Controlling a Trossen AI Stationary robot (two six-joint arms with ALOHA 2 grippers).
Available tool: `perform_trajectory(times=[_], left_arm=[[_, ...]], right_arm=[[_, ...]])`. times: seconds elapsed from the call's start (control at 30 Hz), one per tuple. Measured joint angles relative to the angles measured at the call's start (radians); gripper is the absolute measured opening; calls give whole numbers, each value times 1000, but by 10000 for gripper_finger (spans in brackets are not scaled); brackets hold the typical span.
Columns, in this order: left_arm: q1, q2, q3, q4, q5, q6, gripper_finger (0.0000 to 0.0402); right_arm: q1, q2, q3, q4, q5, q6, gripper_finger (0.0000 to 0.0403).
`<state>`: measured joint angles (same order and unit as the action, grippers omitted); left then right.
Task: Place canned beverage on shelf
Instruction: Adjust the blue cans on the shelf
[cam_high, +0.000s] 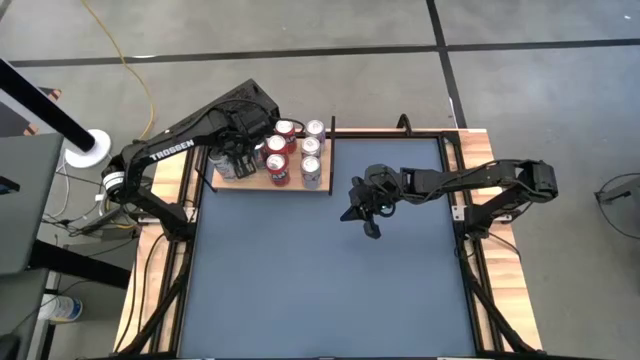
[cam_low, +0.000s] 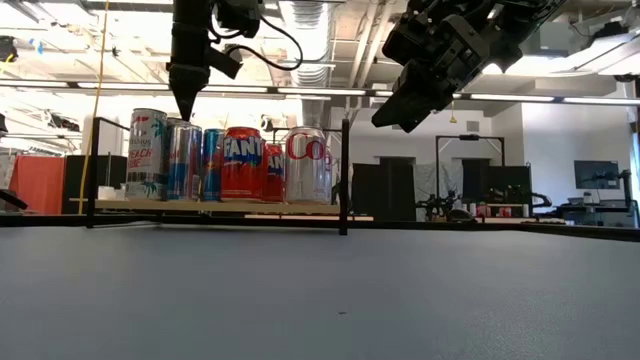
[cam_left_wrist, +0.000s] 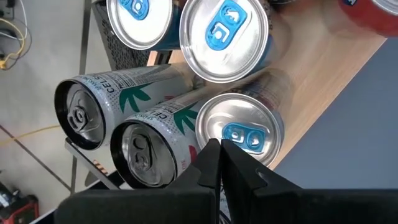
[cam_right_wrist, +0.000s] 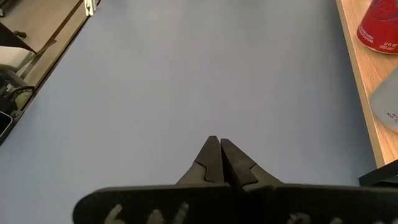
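The shelf (cam_high: 250, 183) stands at the table's far left, a wood-grain board (cam_low: 230, 205) on thin black posts. Several cans stand upright on it, among them a red Fanta can (cam_low: 240, 160) and slim silver cans (cam_low: 183, 160). My left gripper (cam_low: 187, 112) is shut and points down over a silver can with a blue tab (cam_left_wrist: 242, 127), near the shelf's left end. My right gripper (cam_high: 372, 228) is shut and empty. It hangs above the blue tabletop near the middle, to the right of the shelf. My left gripper's shut fingertips (cam_left_wrist: 219, 148) stand from above right at the top rim of the blue-tabbed silver can (cam_left_wrist: 214, 134). Whether they touch it I cannot tell. The can stands upright on the shelf board.
Two white cans with green leaf print (cam_left_wrist: 81, 115) stand beside the blue-tabbed one at the shelf's edge. A red can (cam_right_wrist: 380, 25) shows near the shelf's middle. The blue tabletop (cam_high: 330, 290) spreads before the shelf, edged by wooden strips (cam_high: 505, 290).
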<state>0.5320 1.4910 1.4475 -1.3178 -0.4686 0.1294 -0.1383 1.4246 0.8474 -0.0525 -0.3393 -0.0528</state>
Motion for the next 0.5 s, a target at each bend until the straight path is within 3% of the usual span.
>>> perform_trajectory(times=[0.5], left_arm=[[-4,-1,-38,20,-20,4,0]], right_arm=[[2,0,0,0,0,2,0]])
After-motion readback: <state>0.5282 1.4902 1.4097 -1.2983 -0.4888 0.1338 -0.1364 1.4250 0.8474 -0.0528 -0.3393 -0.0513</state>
